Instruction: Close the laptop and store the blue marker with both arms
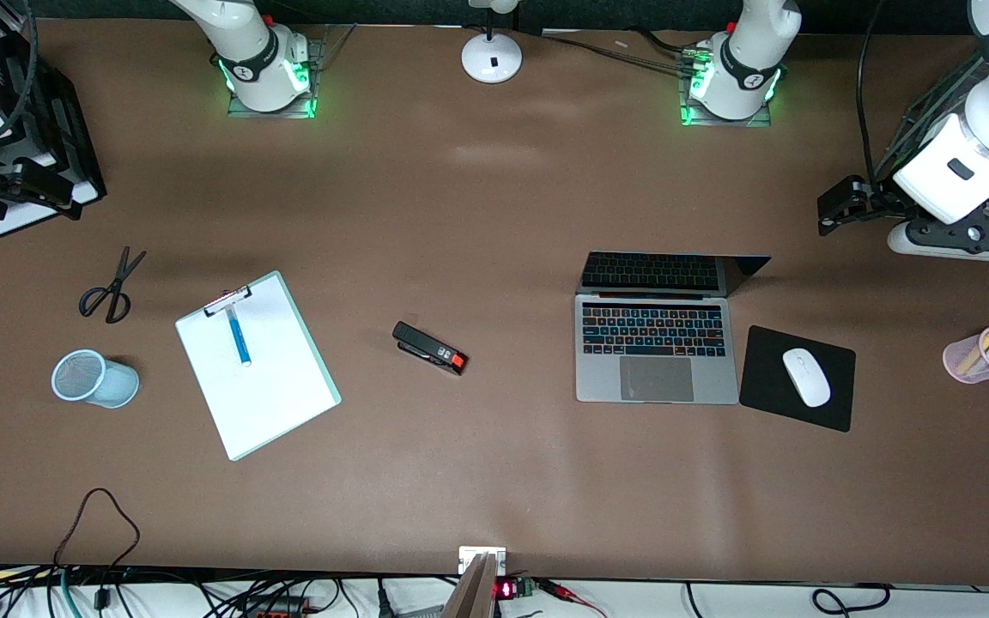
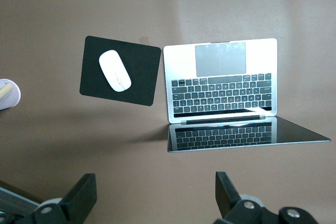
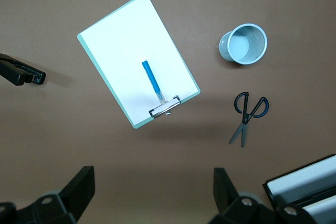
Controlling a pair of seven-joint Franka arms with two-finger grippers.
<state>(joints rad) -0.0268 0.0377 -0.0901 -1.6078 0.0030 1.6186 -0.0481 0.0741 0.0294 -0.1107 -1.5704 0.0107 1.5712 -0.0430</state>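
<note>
laptop open, blue marker on the clipboard, both arms up and empty

the brown table (image 1: pixel 494 481) carries everything. the laptop (image 1: pixel 656 352) sits toward the left arm's end, lid up, its dark screen mirroring the black keys. toward the right arm's end lies a clipboard (image 1: pixel 258 365) with white paper, set at a slant, and the blue marker (image 1: pixel 238 335) rests on that paper with its white end touching the metal clip. just beside the laptop, further toward the left arm's end, is a black mouse pad (image 1: pixel 761 386) with a white mouse (image 1: pixel 806 376) on it. a pale blue mesh cup (image 1: pixel 93 378) stands upright near the clipboard, at the right arm's end, and a pink pen holder (image 1: pixel 986 352) with several pens stands at the left arm's end. black scissors (image 1: pixel 111 287) lie farther from the front camera than the mesh cup. a black stapler (image 1: pixel 430 348) with a red tip lies between clipboard and laptop.

the left gripper (image 2: pixel 152 200) hangs over the bare table near the laptop's raised lid, fingers spread wide, nothing between them. the right gripper (image 3: pixel 152 198) hangs above the table near the clipboard's clip end, fingers likewise spread and empty.
</note>
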